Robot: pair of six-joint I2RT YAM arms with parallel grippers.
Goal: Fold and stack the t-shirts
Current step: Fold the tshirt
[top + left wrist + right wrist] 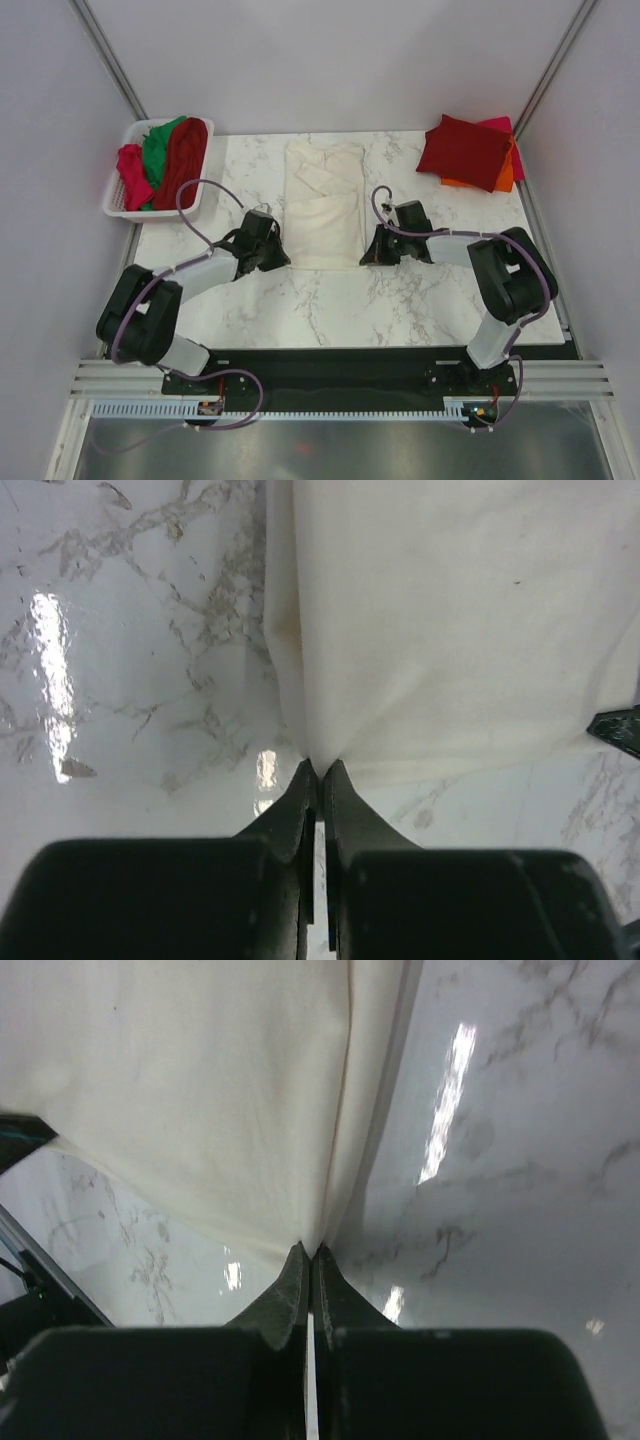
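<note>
The cream t-shirt (325, 200) lies mid-table (400, 300), long axis running near to far, stretching away from the left gripper (283, 260) and right gripper (368, 256), each pinched closed on one near corner.

Your arms stretch in from the near edge of the table (400, 305), wrists low: left gripper (320, 770) and right gripper (307, 1251) each pinch tight on a near corner of the cream t-shirt (325, 200).

Black-jointed white arms (205, 269) trailing looped lilac cables (179, 200)
</note>
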